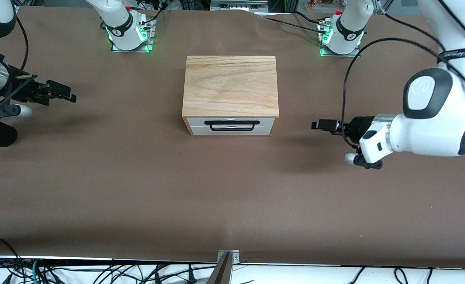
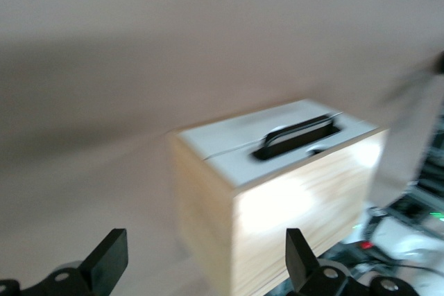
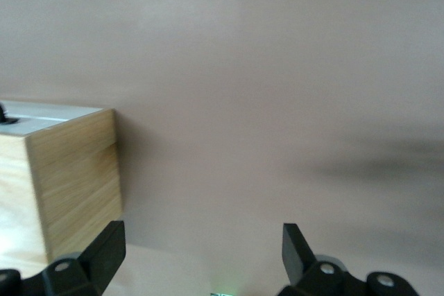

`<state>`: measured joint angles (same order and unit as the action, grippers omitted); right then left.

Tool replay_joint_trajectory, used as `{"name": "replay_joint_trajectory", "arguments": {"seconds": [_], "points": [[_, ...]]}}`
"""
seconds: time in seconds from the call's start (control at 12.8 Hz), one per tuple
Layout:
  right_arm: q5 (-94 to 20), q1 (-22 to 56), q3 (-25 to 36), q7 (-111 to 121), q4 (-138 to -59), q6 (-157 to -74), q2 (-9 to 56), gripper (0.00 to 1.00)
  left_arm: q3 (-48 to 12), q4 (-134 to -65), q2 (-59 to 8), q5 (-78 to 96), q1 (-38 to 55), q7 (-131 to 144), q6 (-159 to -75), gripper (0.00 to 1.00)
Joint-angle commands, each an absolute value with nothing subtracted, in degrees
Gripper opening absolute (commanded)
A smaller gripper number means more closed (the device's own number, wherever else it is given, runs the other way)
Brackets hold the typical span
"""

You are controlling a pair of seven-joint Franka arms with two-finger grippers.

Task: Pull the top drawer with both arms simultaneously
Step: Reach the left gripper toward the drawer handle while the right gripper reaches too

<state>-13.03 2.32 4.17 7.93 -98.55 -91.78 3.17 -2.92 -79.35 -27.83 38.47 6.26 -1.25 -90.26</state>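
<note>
- Left gripper (image 1: 315, 125): jaws spread wide with nothing between them. It hangs over bare brown surface (image 1: 232, 189) at the left arm's end, pointing sideways toward the wooden box (image 1: 230, 86).
- From the left wrist view the two black fingers (image 2: 107, 258) sit far apart at the edge of the frame, and the box shows up in the gap between them, a fair way off. No contact at all.
- Right gripper (image 1: 60, 91): same deal, jaws wide and holding nothing. It's up over the surface at the right arm's end, also pointing in toward the box and well apart from it.
- In the right wrist view its fingers (image 3: 104, 251) are split wide too, and only one wooden corner of the box peeks in past one of them. The rest there is just plain brown surface.
- So the box sits between the two sets of jaws, roughly mid-surface, with both grippers standing off at either side of it.
- The top drawer (image 1: 231, 122) is in the face of the box that looks at the front camera, right under the light-wood lid. White front panel, looks pushed in flush with the box.
- Its black handle (image 1: 231, 125) runs wide across the white front, and neither set of jaws is anywhere near touching it.
- A thin seam under the handle splits the white front, with another white strip below it.
- Both arm bases (image 1: 128, 31) stand farther from the front camera than the box, green lights glowing at their feet.
</note>
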Motion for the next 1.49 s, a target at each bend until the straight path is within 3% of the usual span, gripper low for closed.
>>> {"name": "replay_joint_trajectory", "arguments": {"seconds": [0.0,0.31,0.55,1.09,1.33,1.41], "points": [[-20.89,1.93,4.13,15.26,-97.12,-90.7,8.59,1.0,-3.42,-78.75,-32.93,49.61,7.73,-7.26,-94.3,1.0],[-41.18,3.42,4.04,18.81,-97.21,-91.49,18.26,1.0,-5.18,-82.25,-38.84,60.37,8.0,-25.54,-101.32,1.0],[-51.28,5.53,3.69,22.56,-97.47,-90.97,26.26,1.0,-7.91,-88.49,-39.02,65.98,8.7,-32.75,-107.65,1.0],[-77.29,13.35,3.52,30.83,-97.56,-91.06,35.49,0.99,-8.79,-102.73,-36.39,78.99,10.19,-50.34,-109.07,0.98],[-83.22,17.92,3.52,34.26,-97.56,-97.09,37.35,0.95,-9.22,-104.67,-36.47,82.25,10.72,-53.77,-109.51,0.92],[-84.89,19.67,3.6,36.71,-97.47,-98.51,37.96,0.9,-9.4,-105.63,-36.47,83.92,10.72,-55.27,-109.42,0.92]]}}
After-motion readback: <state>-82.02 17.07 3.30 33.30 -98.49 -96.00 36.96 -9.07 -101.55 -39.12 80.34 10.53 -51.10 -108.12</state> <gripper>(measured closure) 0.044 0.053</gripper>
